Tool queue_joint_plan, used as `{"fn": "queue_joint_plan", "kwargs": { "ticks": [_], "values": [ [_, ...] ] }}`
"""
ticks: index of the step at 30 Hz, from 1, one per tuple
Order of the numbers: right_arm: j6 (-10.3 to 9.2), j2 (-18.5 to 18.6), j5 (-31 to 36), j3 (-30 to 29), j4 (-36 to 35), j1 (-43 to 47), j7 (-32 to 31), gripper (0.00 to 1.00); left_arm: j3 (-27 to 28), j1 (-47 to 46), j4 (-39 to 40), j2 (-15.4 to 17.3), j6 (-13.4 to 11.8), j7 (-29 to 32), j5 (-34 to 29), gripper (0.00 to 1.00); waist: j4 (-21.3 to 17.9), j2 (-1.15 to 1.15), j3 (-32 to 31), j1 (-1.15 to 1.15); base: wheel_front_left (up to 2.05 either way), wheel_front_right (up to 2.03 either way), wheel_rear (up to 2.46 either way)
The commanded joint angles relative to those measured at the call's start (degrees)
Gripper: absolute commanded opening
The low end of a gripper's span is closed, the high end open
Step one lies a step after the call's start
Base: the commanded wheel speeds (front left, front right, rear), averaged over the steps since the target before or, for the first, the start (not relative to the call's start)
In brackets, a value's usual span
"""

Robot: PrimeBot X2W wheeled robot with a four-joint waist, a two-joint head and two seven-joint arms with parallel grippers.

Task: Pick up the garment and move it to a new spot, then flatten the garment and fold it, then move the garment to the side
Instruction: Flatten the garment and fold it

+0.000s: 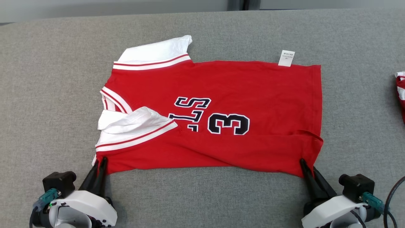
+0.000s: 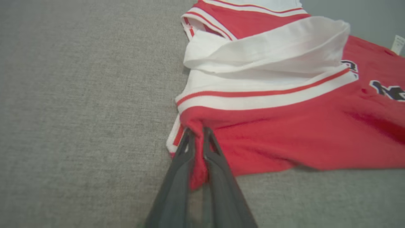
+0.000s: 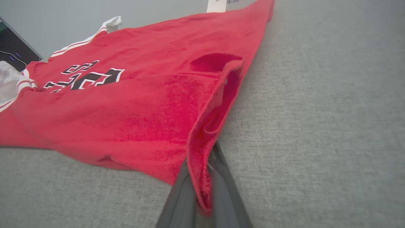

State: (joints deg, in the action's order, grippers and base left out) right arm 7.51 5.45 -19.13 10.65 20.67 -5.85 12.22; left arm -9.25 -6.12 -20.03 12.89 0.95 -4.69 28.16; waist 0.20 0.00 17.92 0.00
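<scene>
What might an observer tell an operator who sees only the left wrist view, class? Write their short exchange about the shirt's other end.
Operator: Is the other corner held?
Observer: Yes, the right claw is shut on the near right corner of the shirt.
Operator: Is the hem flat there?
Observer: No, the hem beside it bulges into an open fold.

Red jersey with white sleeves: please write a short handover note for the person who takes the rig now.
Left gripper: shut on the near shoulder-side corner of the red jersey with white sleeves.
Right gripper: shut on its near hem corner.
Jersey: spread on the grey fabric surface, near sleeve flopped over the chest.
Done: laid out, mostly flat.
Remaining: fold, move aside.
</scene>
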Motion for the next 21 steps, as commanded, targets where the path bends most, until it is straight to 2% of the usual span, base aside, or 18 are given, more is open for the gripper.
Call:
{"fn": "queue_joint_plan", "kwargs": {
  "ticks": [1, 7, 12, 18, 19, 20, 21],
  "values": [
    [-0.03, 0.8, -0.5, 0.0, 0.4, 0.6, 0.0, 0.0, -0.3, 1.2, -0.3, 0.0, 0.1, -0.1, 0.1, 0.0, 0.1, 0.0, -0.6, 0.0, 0.0, 0.0, 0.0],
    [-0.03, 2.1, -2.3, -2.5, -2.8, 3.6, -1.5, 0.0, 0.1, 4.7, 4.7, 1.5, -1.1, 1.2, 0.2, 0.0, 1.2, 0.0, -3.2, 0.0, 0.0, 0.0, 0.0],
    [-0.03, 2.8, -3.0, -5.8, -6.9, 8.0, -4.2, 0.0, 0.0, 10.5, 11.5, 2.2, -3.1, 3.9, 0.5, 0.0, 2.0, 0.0, -5.7, 0.0, 0.0, 0.0, 0.0],
    [-0.03, 1.5, -3.3, -9.1, -11.0, 14.5, -8.6, 0.0, -0.8, 16.9, 16.9, 1.2, -4.9, 6.6, 1.7, 0.0, 2.6, 0.0, -8.5, 0.0, 0.0, 0.0, 0.0],
    [-0.03, 1.2, -3.2, -9.6, -11.6, 15.4, -9.1, 0.0, -1.0, 17.6, 17.0, 0.9, -5.0, 7.0, 2.1, 0.11, 2.6, 0.0, -8.9, 0.0, 0.0, 0.0, 0.0],
    [-0.03, 1.0, -3.3, -9.8, -11.8, 16.1, -9.5, 0.0, -1.2, 18.2, 16.9, 0.6, -5.0, 7.0, 2.3, 0.31, 2.6, 0.0, -9.2, 0.0, 0.0, 0.0, 0.0],
    [-0.03, 0.7, -3.2, -9.9, -11.9, 16.6, -9.8, 0.0, -1.4, 18.4, 16.7, 0.5, -5.2, 6.9, 2.2, 0.68, 2.5, 0.0, -9.5, 0.0, 0.0, 0.0, 0.0]
  ]
}}
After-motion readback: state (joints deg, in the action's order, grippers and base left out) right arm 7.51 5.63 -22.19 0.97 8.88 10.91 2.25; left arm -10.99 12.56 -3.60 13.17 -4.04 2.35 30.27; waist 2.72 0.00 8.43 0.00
